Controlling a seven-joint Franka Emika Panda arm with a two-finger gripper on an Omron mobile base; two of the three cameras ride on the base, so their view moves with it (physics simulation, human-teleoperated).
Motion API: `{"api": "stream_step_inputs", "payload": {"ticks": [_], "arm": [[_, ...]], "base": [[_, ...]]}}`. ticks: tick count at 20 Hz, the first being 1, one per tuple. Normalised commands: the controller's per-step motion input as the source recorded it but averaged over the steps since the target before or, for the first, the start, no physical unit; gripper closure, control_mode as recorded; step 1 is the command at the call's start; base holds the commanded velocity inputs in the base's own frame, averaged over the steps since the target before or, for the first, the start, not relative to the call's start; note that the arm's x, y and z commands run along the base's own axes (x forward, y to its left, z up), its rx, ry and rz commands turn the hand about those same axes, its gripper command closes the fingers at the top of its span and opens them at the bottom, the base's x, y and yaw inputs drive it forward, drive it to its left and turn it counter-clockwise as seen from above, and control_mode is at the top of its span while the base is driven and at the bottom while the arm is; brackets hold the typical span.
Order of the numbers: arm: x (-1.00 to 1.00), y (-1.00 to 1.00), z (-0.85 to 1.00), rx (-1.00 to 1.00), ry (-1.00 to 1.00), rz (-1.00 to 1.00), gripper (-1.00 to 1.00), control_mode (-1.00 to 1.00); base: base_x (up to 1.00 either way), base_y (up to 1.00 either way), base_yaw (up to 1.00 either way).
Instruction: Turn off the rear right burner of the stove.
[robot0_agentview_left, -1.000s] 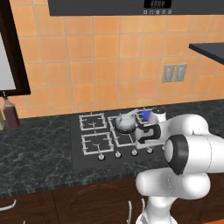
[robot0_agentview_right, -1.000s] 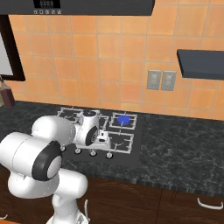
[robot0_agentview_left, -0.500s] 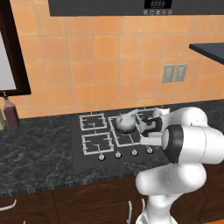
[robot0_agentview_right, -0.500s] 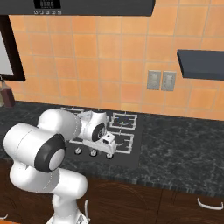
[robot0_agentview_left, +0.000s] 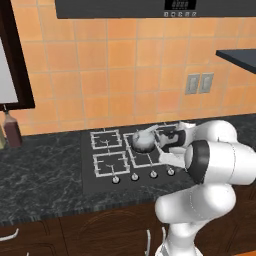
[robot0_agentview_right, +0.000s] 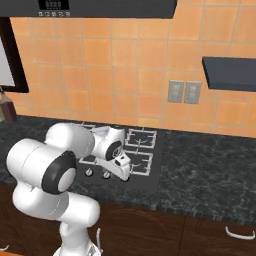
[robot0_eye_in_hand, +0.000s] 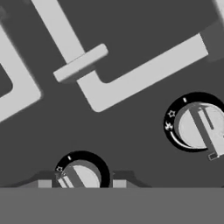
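Close over the knob row, gripper (robot0_eye_in_hand: 81, 183) straddling one knob (robot0_eye_in_hand: 81, 174).
Its jaws stand apart, either side of that knob; a second knob (robot0_eye_in_hand: 199, 124) lies alongside. Five knobs line the stove's (robot0_agentview_left: 100, 181) front edge, grates behind; the rear right burner is in plain view.

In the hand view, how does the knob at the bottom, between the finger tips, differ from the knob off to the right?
The lower knob is cut off at the bottom of the hand view, while the right knob shows whole. The open gripper straddles the lower knob, while the right knob stands apart from it. Both are round silver knobs with a raised bar, each in a black ring with white marks, on the stove.
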Motion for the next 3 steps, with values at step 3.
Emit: {"api": "stream_step_inputs", "payload": {"ticks": [3], "arm": [[0.00, 0.00, 0.00, 0.00, 0.00, 0.00, 1.00, -1.00]], "base": [[0.00, 0.00, 0.00]]}}
